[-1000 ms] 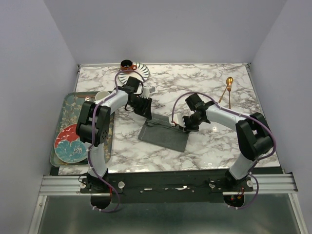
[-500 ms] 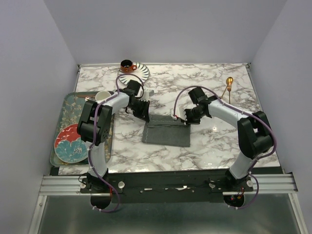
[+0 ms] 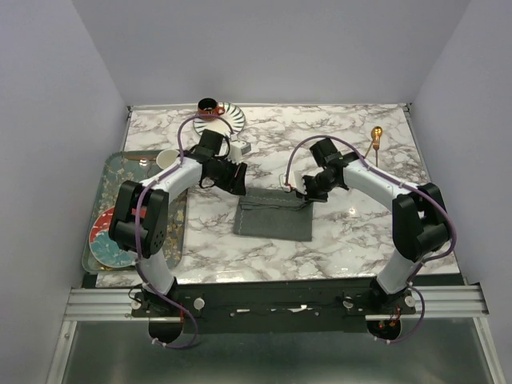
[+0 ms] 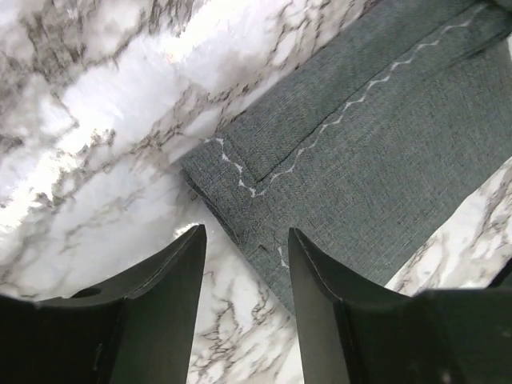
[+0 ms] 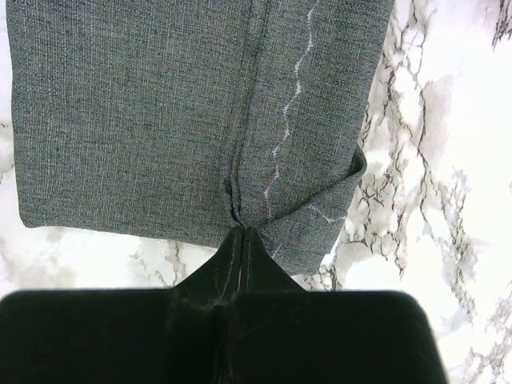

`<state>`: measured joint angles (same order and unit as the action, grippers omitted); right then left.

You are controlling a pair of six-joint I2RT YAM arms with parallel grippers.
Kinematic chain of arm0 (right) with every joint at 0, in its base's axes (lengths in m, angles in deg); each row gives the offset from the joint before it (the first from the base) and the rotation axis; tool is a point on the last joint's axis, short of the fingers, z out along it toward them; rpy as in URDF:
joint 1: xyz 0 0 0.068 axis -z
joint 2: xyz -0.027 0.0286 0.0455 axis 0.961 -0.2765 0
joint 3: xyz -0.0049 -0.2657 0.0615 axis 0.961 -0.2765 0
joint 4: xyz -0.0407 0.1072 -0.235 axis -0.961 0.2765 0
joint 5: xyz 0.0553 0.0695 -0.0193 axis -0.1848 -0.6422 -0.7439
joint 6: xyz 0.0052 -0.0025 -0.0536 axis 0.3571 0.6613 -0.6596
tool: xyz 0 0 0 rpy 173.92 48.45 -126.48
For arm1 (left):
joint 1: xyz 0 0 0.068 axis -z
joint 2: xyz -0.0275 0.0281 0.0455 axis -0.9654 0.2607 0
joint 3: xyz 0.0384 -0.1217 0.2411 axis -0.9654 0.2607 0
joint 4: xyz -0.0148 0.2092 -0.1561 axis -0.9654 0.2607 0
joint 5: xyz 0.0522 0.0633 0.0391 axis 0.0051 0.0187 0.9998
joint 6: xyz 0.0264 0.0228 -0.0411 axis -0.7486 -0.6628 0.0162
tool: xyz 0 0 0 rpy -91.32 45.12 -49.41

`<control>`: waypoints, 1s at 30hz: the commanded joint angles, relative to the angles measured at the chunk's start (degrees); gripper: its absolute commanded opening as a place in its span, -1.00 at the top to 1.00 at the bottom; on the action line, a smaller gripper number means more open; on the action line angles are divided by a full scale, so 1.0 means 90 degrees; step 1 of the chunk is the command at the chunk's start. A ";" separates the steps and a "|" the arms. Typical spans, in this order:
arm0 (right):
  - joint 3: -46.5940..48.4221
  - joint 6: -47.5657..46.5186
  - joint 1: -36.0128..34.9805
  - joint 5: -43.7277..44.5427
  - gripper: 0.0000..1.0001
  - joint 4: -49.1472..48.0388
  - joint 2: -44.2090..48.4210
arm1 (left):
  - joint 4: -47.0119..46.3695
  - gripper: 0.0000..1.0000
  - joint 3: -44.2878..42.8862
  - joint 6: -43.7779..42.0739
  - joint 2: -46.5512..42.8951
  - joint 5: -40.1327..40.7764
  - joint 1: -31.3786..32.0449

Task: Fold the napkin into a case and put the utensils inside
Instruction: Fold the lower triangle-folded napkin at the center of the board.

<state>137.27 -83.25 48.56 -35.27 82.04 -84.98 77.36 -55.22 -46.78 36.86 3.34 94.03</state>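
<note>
napkin (image 3: 274,218), one, folded flat, left gripper (image 4: 244,240) released over one corner, right gripper (image 5: 242,234) clenched on its edge

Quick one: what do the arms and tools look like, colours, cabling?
The left arm and right arm have white links with bulky black joint housings. A purple cable loops along each. The left tool and right tool are matte black, with flat, tapering fingers. No markings visible.

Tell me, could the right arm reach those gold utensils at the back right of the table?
Probably yes: the utensils lie on the table close beside that arm, with nothing between. But the right claw is shut on the napkin, so it would have to let go first.
</note>
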 commanded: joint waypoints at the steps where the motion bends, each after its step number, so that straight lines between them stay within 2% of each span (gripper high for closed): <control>1: -0.0032 -0.0010 0.0018 -0.0124 0.99 0.0102 -0.0135 | -0.0559 -0.16 0.0209 -0.1426 -0.0597 -0.0218 -0.0007; 8: -0.0227 -0.0050 0.0018 -0.0065 0.99 0.0053 -0.0106 | -0.0618 -0.27 0.0678 -0.4023 -0.0890 -0.1292 0.0022; 9: -0.0256 -0.0030 0.0018 -0.0075 0.99 0.0043 -0.0106 | -0.0579 -0.28 0.0765 -0.4809 -0.0919 -0.1409 0.0051; 12: -0.0276 0.0009 0.0008 -0.0104 0.99 0.0033 -0.0096 | -0.0608 -0.28 0.1166 -0.6129 -0.1066 -0.1508 0.0187; 20: -0.0276 0.0087 0.0018 -0.0134 0.99 0.0004 -0.0135 | -0.1223 -0.21 0.1557 -0.6819 -0.0979 -0.0797 0.0617; 26: -0.0257 0.0116 0.0018 -0.0124 0.99 -0.0016 -0.0232 | -0.1243 -0.16 0.1675 -0.7317 -0.0940 -0.0465 0.0910; 30: -0.0179 0.0117 0.0008 -0.0114 0.99 0.0004 -0.0291 | -0.0863 -0.11 0.1470 -0.7522 -0.0715 -0.0210 0.1096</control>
<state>135.54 -82.60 48.56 -35.40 81.95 -86.05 67.70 -40.73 -110.06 29.19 -2.01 102.09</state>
